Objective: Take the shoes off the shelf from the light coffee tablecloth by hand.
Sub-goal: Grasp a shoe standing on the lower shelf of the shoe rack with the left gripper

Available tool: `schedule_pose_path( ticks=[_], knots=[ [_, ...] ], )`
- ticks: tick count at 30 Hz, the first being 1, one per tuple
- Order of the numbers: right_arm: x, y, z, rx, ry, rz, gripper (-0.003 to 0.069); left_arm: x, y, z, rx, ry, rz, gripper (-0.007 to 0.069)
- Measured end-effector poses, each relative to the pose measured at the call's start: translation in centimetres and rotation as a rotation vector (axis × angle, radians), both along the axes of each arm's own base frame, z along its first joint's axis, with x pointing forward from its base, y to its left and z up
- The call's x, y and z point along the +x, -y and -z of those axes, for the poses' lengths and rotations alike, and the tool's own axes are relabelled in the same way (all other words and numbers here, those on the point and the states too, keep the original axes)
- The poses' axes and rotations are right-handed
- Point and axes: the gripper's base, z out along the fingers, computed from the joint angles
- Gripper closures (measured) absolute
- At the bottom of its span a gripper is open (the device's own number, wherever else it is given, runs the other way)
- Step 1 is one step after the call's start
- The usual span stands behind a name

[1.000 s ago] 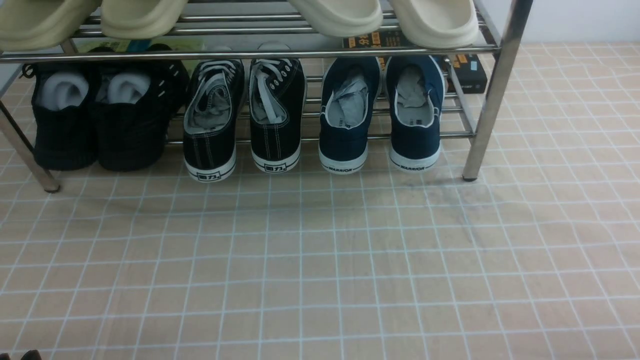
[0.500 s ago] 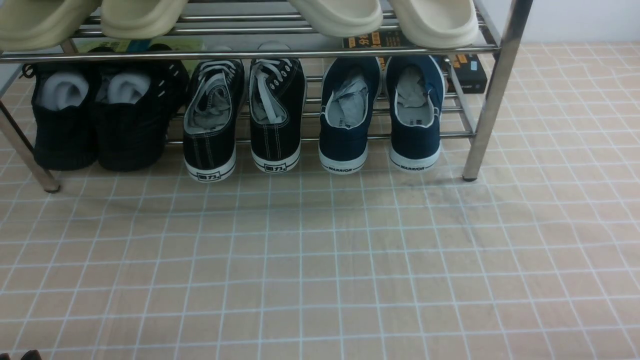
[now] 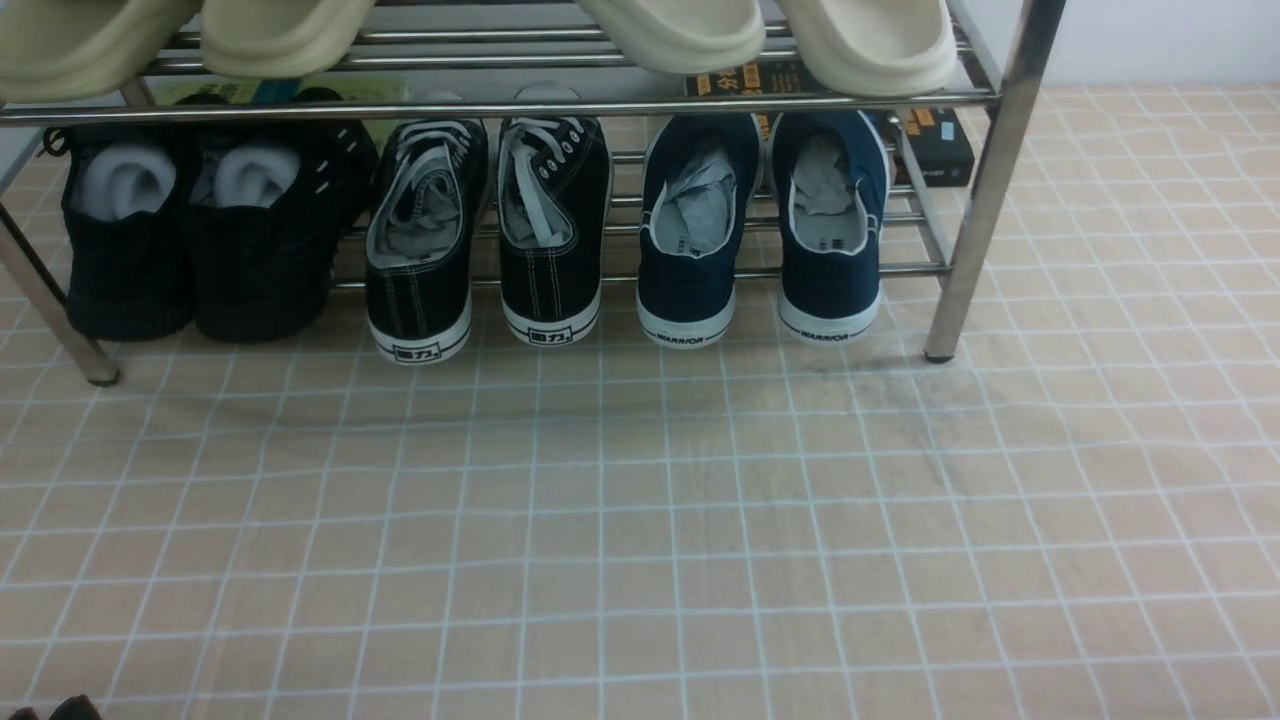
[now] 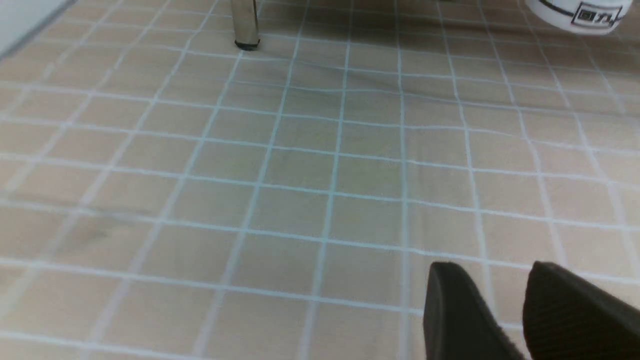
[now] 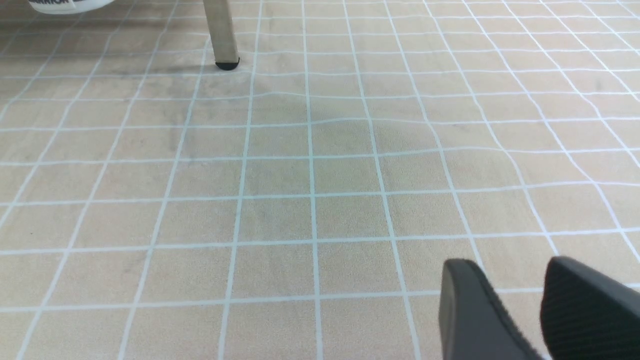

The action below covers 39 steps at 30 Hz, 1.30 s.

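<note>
Tablecloth [image 3: 640, 520] in front of the shelf [image 3: 985, 170] lies bare, so approach is open. Upper bar [image 3: 500, 108] crosses low over the sneakers [image 3: 550, 260]. Black shoes [image 3: 250, 260] and navy shoes [image 3: 690, 280] flank them closely. Legs [image 3: 960, 260] stand at the shelf's outer ends.

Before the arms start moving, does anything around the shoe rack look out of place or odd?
Nothing serious. A dark smudge marks the tablecloth beside the shelf's right front leg, and the left black lace-up sneaker sits slightly farther forward than its mate.
</note>
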Motion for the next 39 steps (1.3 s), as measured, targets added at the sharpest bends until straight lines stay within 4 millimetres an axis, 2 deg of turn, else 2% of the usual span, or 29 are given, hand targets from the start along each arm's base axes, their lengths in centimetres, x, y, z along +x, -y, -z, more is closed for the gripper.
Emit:
schedule_pose_path(
  ticks=[4, 5, 6, 7, 9, 17, 18, 20, 21, 22, 23, 25, 26, 28, 30, 33, 35, 36, 37, 39],
  knots=[
    [0.0, 0.0, 0.0, 0.000, 0.000, 0.000, 0.0421, 0.1, 0.8, -0.3, -0.509, 0.027, -0.048, 0.0383],
    [0.0, 0.0, 0.0, 0.000, 0.000, 0.000, 0.0421, 0.1, 0.8, -0.4, -0.590, 0.036, -0.056, 0.0383],
    [0.0, 0.0, 0.0, 0.000, 0.000, 0.000, 0.0421, 0.1, 0.8, -0.5, -0.590, 0.039, -0.056, 0.0383],
    [0.0, 0.0, 0.0, 0.000, 0.000, 0.000, 0.0421, 0.2, 0.9, -0.7, -0.692, 0.050, -0.066, 0.0383],
    [0.0, 0.0, 0.0, 0.000, 0.000, 0.000, 0.0421, 0.2, 1.0, -0.8, -0.740, 0.057, -0.070, 0.0383],
    [0.0, 0.0, 0.0, 0.000, 0.000, 0.000, 0.0421, 0.2, 0.9, -1.0, -0.726, 0.081, -0.067, 0.0398],
    [0.0, 0.0, 0.0, 0.000, 0.000, 0.000, 0.0421, 0.1, 0.9, -1.5, -0.718, 0.085, -0.056, 0.0435],
    [0.0, 0.0, 0.0, 0.000, 0.000, 0.000, 0.0421, -0.1, 1.0, -3.6, -0.681, 0.137, -0.027, 0.0513],
    [0.0, 0.0, 0.0, 0.000, 0.000, 0.000, 0.0421, -0.2, 1.0, -3.9, -0.674, 0.146, -0.023, 0.0522],
    [0.0, 0.0, 0.0, 0.000, 0.000, 0.000, 0.0421, -0.4, 0.9, -6.5, -0.597, 0.190, -0.001, 0.0584],
    [0.0, 0.0, 0.0, 0.000, 0.000, 0.000, 0.0421, -0.5, 0.9, -7.2, -0.576, 0.205, 0.005, 0.0594],
    [0.0, 0.0, 0.0, 0.000, 0.000, 0.000, 0.0421, 0.0, 0.9, -10.3, -0.463, 0.158, 0.011, 0.0622],
    [0.0, 0.0, 0.0, 0.000, 0.000, 0.000, 0.0421, 0.5, 0.9, -11.7, -0.412, 0.111, 0.009, 0.0624],
    [0.0, 0.0, 0.0, 0.000, 0.000, 0.000, 0.0421, 2.2, 0.9, -13.0, -0.335, -0.062, -0.004, 0.0624],
    [0.0, 0.0, 0.0, 0.000, 0.000, 0.000, 0.0421, 4.4, 0.8, -13.3, -0.277, -0.271, -0.025, 0.0624],
    [0.0, 0.0, 0.0, 0.000, 0.000, 0.000, 0.0421, 7.8, 0.4, -14.2, -0.204, -0.464, -0.054, 0.0624],
    [0.0, 0.0, 0.0, 0.000, 0.000, 0.000, 0.0421, 11.1, 0.1, -15.3, -0.138, -0.547, -0.062, 0.0618],
    [0.0, 0.0, 0.0, 0.000, 0.000, 0.000, 0.0421, 11.4, 0.1, -15.4, -0.138, -0.552, -0.063, 0.0618],
    [0.0, 0.0, 0.0, 0.000, 0.000, 0.000, 0.0421, 14.0, 0.1, -16.2, -0.100, -0.586, -0.046, 0.0601],
    [0.0, 0.0, 0.0, 0.000, 0.000, 0.000, 0.0421, 16.7, 0.7, -16.9, -0.063, -0.615, -0.010, 0.0564]
  ],
)
